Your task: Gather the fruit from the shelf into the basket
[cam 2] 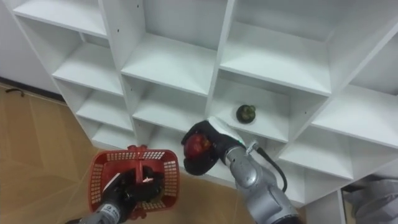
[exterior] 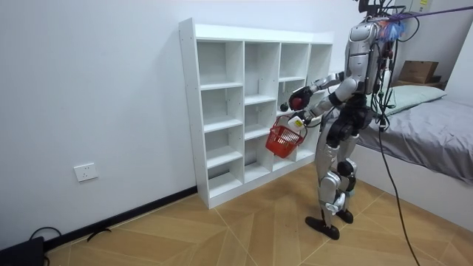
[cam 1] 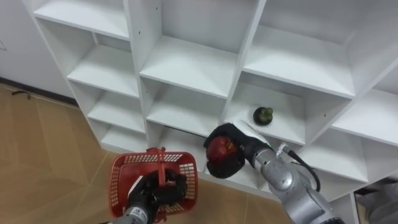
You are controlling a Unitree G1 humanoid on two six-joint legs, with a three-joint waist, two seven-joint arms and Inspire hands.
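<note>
My right hand (cam 1: 231, 157) (cam 2: 208, 152) is shut on a red fruit (cam 1: 219, 148) (cam 2: 199, 144), held in front of the white shelf unit, just right of and slightly above the red basket (cam 1: 127, 171) (cam 2: 102, 174). My left hand (cam 1: 155, 191) (cam 2: 134, 190) is curled round the basket's red handle and holds the basket low at the front. A dark green fruit (cam 1: 263, 115) (cam 2: 245, 112) sits on a shelf compartment above and to the right of my right hand. In the room view the basket (exterior: 281, 140) hangs before the shelves while I stand facing them.
The white closet (cam 1: 186, 62) (exterior: 244, 103) has many open cubbies with thin dividers and shelf edges close around my hands. Wooden floor (cam 1: 37, 155) lies to the left. A bed (exterior: 421, 125) stands behind me in the room view.
</note>
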